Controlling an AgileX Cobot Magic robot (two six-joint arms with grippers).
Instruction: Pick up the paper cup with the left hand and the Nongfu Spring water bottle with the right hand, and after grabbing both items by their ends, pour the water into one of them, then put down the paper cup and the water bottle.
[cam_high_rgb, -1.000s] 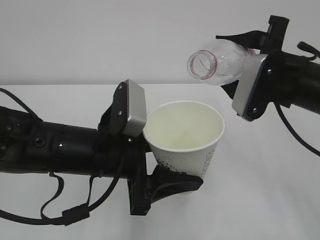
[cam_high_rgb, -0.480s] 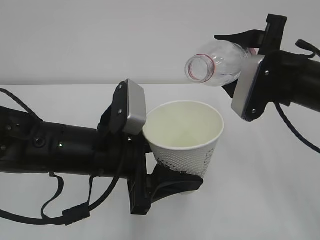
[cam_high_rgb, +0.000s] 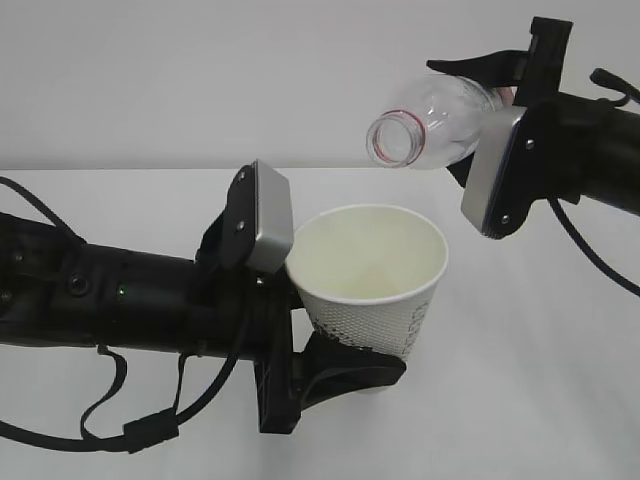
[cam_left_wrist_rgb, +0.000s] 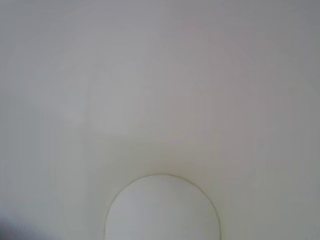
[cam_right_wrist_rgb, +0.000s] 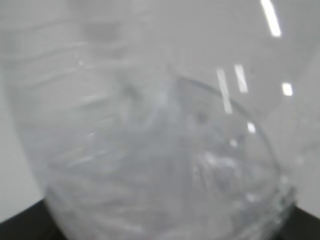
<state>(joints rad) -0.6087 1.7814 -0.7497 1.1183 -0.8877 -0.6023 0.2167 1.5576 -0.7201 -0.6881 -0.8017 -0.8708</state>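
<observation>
Both hands stay clamped: left (cam_high_rgb: 330, 330) on cup (cam_high_rgb: 370, 280), right (cam_high_rgb: 500, 130) on bottle (cam_high_rgb: 430, 125), whose mouth is still tipped toward the cup; pouring looks unfinished.

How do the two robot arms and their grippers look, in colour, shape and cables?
Both arms are matte black. Each carries a light grey rectangular block with small screws near its wrist: the left gripper has curved black fingers, and black cables loop under its arm. The right gripper has slim black fingers and a black cable hanging behind.
</observation>
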